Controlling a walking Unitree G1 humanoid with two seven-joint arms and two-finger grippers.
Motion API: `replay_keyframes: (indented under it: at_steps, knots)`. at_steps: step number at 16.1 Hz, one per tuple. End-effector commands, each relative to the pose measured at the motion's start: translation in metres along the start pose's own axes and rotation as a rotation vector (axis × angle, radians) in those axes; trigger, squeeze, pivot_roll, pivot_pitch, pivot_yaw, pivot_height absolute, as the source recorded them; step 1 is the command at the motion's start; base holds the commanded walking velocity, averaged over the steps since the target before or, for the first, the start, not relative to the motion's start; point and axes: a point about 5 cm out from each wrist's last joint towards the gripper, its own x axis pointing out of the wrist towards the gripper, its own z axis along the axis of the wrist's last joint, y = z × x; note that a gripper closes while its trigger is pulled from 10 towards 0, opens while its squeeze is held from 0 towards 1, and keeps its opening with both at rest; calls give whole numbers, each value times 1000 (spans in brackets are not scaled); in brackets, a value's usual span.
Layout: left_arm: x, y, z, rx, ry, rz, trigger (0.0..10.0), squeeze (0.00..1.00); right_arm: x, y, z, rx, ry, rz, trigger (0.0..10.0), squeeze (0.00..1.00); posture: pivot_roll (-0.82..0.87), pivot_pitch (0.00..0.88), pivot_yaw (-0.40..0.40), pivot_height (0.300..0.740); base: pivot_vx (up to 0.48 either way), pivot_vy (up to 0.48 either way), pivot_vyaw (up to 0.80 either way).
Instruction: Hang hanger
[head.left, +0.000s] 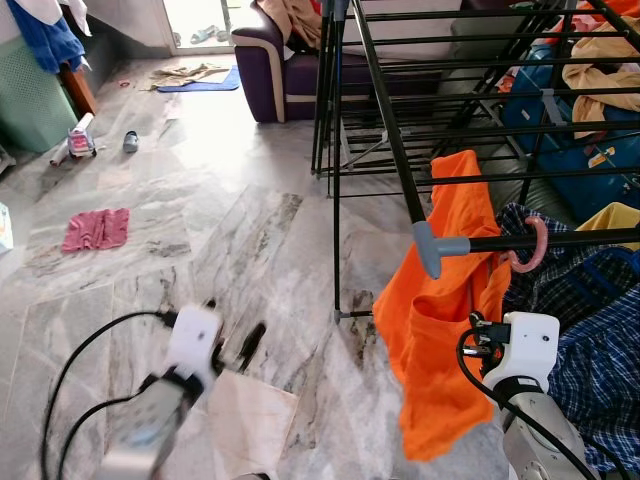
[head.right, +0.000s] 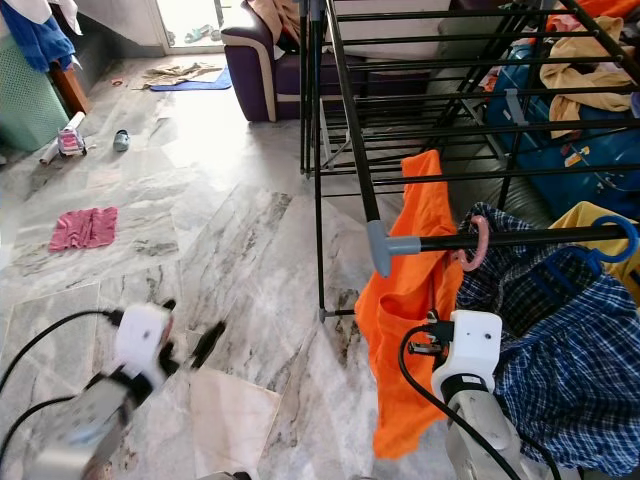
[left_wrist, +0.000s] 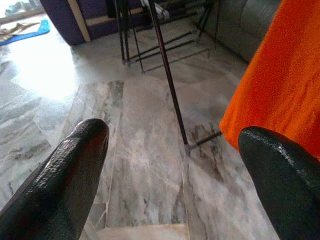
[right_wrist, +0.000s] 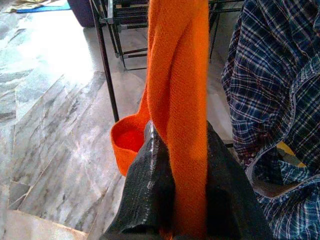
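The pink hanger (head.left: 531, 247) already has its hook over the horizontal rail (head.left: 560, 240) of the drying rack (head.left: 400, 150), near the rail's grey end cap. The orange shirt (head.left: 445, 300) hangs from it, its long axis running straight down towards the marble floor (head.left: 250, 230).

The right gripper (right_wrist: 175, 200) sits below the hanger, so the hook lies above and slightly ahead of it. Its two fingers are closed on a fold of the orange cloth. The right arm is plainly the nearer one; its white wrist housing is just beside the shirt's lower half, with a blue plaid shirt (head.left: 590, 330) on its other side.

The left gripper (left_wrist: 175, 175) is well apart, high over the floor to the left of the rack, with its fingers spread wide and nothing between them.

Judging from this, the hanging looks nearly done, and what remains turns on the right gripper letting go without dragging the shirt sideways along the rail.

The head views show the hook on the rail, which the wrist views miss. The right wrist view shows the pinch on the cloth, hidden behind the wrist housing in the head views. The left wrist view shows the rack's foot on the floor and the shirt's edge off to one side.
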Motion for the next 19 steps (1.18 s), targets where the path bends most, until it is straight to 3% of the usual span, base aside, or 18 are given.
replay_keyframes:
  at_steps: [1,4,7,10,14,17,19]
  knots:
    - [-1,0,5,14,-19,-12,10000,0,4,-1,22,5,-121,3,10000,0,2,53,-12,740,0,0,0]
    - [1,0,6,14,-49,75,10000,0,1,-5,21,6,-123,-15,10000,0,-10,35,-13,740,0,0,0]
    - [10,-1,5,16,-62,72,10000,0,13,0,28,2,-148,4,10000,0,-13,11,-19,740,0,0,0]
    - [23,9,13,56,-83,19,10000,0,25,-1,36,-2,-178,5,10000,0,-2,0,-12,740,0,0,0]
    - [32,23,23,68,-122,52,10000,0,33,1,38,-4,-200,-10,10000,0,1,0,-7,740,0,0,0]
    - [36,19,24,46,-135,66,10000,0,26,0,42,24,-239,-38,10000,0,-15,0,-3,740,0,0,0]
    - [39,13,26,27,-147,57,10000,0,5,4,49,29,-281,-5,10000,0,-32,0,2,740,0,0,0]
